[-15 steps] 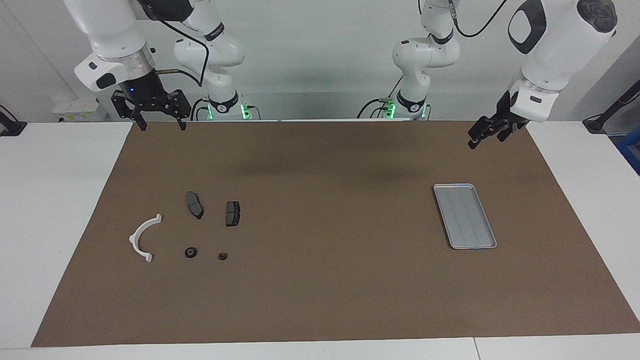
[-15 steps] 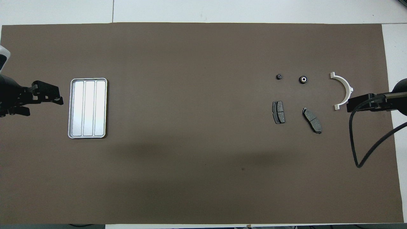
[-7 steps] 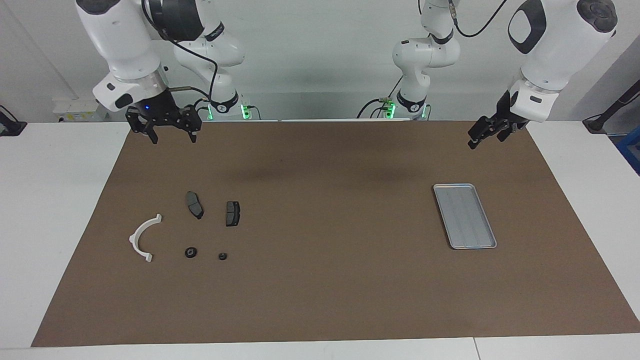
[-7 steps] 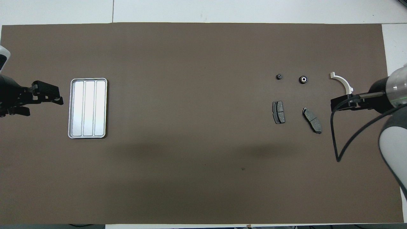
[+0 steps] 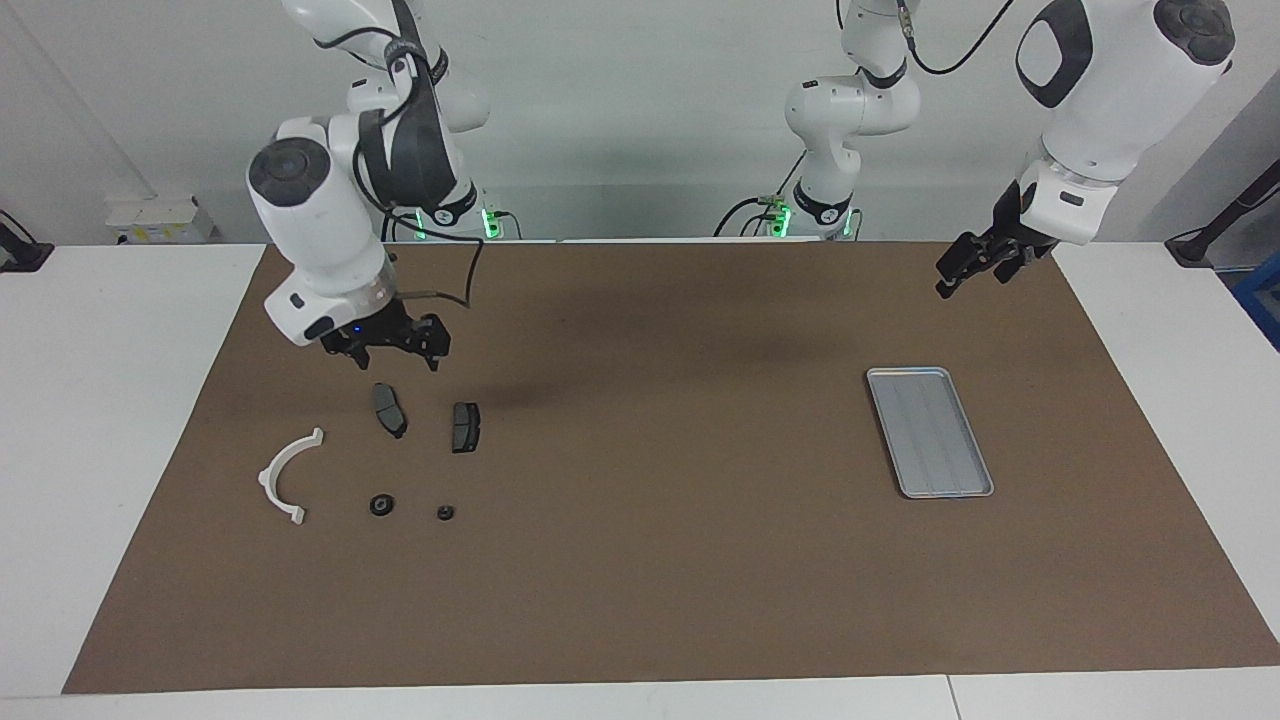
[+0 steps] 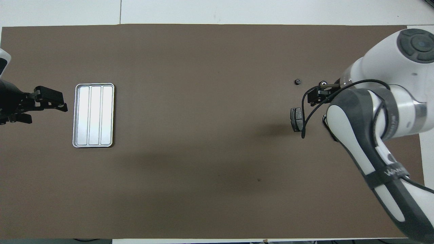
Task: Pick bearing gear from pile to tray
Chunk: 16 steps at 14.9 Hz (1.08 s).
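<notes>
Hovering over the pile, the right gripper (image 5: 397, 358) hangs in the air above the two dark grey pads, fingers spread and holding nothing. Under it, one pad (image 5: 389, 410) lies tilted and the other pad (image 5: 465, 426) sits just beside it, both flat on the brown mat (image 5: 640, 560). Toward the mat's edge farthest from the robots, two small black round pieces rest apart from each other: the larger round piece (image 5: 381, 505) and the smaller round piece (image 5: 445, 513). The white arc (image 5: 286, 474) lies beside them, closest to the short edge of the mat at the right arm's end. From overhead, the right arm covers most of the pile.

Over at the left arm's end, the tray (image 5: 929, 432) sits on the mat with nothing in it, well apart from the pile. The left gripper (image 5: 975, 262) waits up in the air, over the mat near the middle of the short edge at its own end, fingers apart and empty.
</notes>
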{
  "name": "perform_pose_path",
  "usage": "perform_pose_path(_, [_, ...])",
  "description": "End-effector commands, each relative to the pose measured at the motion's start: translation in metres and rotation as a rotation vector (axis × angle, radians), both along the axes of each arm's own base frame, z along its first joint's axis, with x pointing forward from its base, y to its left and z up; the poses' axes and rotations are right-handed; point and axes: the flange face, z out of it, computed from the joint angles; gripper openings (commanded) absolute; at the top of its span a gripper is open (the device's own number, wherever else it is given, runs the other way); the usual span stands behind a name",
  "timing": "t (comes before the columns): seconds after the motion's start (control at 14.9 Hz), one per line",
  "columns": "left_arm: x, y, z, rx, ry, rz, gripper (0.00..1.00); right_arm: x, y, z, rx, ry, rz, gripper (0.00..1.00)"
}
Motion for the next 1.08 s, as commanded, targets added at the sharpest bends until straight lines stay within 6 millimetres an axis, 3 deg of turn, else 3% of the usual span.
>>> perform_pose_path(0.0, [-0.006,0.000,0.004,0.001,0.006,-0.007,1.00,0.030,0.011,-0.037,-0.009,-0.020,-0.054,1.00])
perform_pose_path(0.34, [-0.006,0.000,0.004,0.001,0.006,-0.007,1.00,0.068,0.017,-0.111,-0.057,-0.002,-0.057,1.00])
perform_pose_path(0.67, [-0.006,0.000,0.004,0.001,0.006,-0.007,1.00,0.082,0.017,-0.147,-0.053,-0.065,-0.046,1.00])
perform_pose_path(1.01, [-0.006,0.000,0.004,0.001,0.006,-0.007,1.00,0.086,0.013,-0.154,-0.069,-0.078,-0.036,1.00])
